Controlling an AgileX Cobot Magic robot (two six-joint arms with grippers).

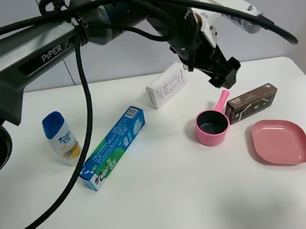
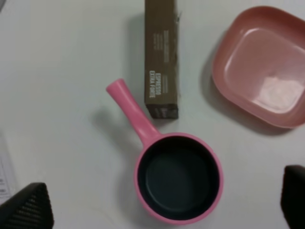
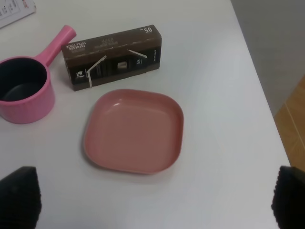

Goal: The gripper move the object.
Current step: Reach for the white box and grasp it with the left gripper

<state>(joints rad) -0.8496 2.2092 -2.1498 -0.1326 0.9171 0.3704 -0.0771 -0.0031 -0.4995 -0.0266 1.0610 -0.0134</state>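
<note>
Hovering wide apart and empty, the left fingers hang high over the pink pan, not touching it.

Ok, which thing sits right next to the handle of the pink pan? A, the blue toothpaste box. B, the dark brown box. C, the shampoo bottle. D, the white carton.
B: the handle of the pink pan lies right alongside one end of the dark brown box, with the other three things farther off across the table.
</note>
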